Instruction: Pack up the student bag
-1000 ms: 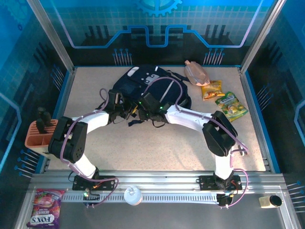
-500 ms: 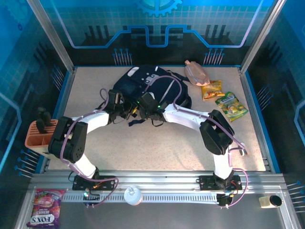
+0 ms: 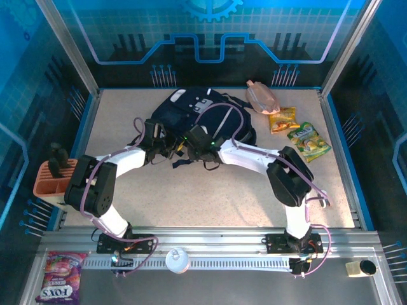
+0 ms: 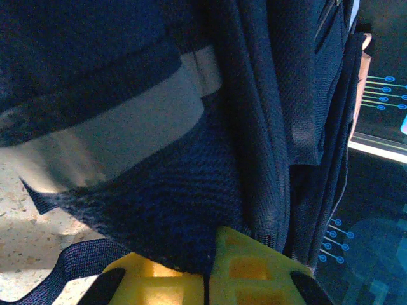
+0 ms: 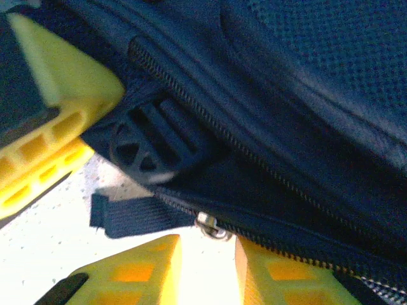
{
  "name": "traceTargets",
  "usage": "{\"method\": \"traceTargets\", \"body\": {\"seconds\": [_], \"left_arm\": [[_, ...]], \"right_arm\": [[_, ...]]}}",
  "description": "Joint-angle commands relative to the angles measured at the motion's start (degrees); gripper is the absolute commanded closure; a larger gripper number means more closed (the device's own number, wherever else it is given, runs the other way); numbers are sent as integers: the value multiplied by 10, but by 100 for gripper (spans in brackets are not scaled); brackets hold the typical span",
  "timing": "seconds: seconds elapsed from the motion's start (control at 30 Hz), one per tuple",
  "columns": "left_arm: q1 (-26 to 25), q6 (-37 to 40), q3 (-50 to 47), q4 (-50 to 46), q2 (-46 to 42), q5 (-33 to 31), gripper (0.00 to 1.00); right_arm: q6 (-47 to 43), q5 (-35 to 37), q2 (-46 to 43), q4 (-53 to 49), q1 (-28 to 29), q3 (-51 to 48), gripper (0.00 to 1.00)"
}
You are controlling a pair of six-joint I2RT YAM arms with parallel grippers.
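The student bag (image 3: pixel 203 114), dark navy with grey-white trim, lies at the back middle of the table. My left gripper (image 3: pixel 168 149) is at its near-left edge. In the left wrist view the yellow fingers (image 4: pixel 254 270) are shut on a fold of the bag's navy fabric (image 4: pixel 184 210), below a grey band (image 4: pixel 114 136). My right gripper (image 3: pixel 192 142) sits just right of it at the bag's near edge. Its jaws (image 5: pixel 208 248) stand open, with a metal zip slider (image 5: pixel 213 227) just beyond the fingertips. A black strap buckle (image 5: pixel 149 146) lies beside it.
A tan pouch (image 3: pixel 261 96) and two snack packets (image 3: pixel 283 119) (image 3: pixel 309 141) lie right of the bag. An orange holder (image 3: pixel 54 180) stands at the left edge. On the front rail are a FOXS sweet bag (image 3: pixel 58 286), a white round lid (image 3: pixel 177 259) and a small cup (image 3: pixel 365 267).
The right arm has shifted slightly left, bringing its gripper closer to the left one at the bag's near edge. The left gripper keeps its hold on the fabric.
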Motion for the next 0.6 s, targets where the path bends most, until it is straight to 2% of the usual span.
{"method": "traceTargets", "body": {"seconds": [0.0,0.4,0.57], "left_arm": [[-13,4,19,18,-15,60,100],[-15,2,21,17,-15,60,100],[-15,4,22,13,-15,56,100]], "right_arm": [[1,52,33,-39,6,46,70],[15,126,108,-115,4,150,69],[28,142,113,-146,0,159,75]]}}
